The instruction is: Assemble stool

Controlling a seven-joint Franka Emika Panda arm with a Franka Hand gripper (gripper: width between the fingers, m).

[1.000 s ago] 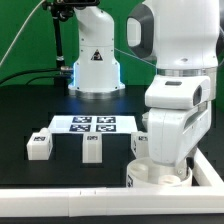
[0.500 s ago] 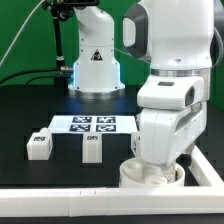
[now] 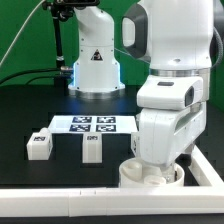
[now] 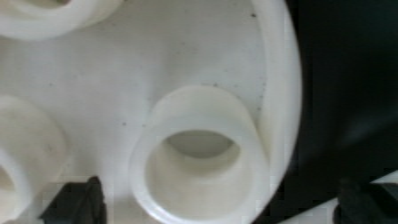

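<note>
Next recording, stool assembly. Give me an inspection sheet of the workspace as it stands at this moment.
Surface: black table, with the marker board lying flat on it.
Job's things: seat disc under the arm, sockets facing up. Far-left leg and second leg lie loose, apart from the disc.
Clutter: nothing seen.
Grippers: gripper open, fingers wide apart over the seat disc with one socket between them; it holds nothing.
Cables: white cable behind the table, at the exterior view's left.
Surroundings: white border rail along the front; arm base at the back.
</note>
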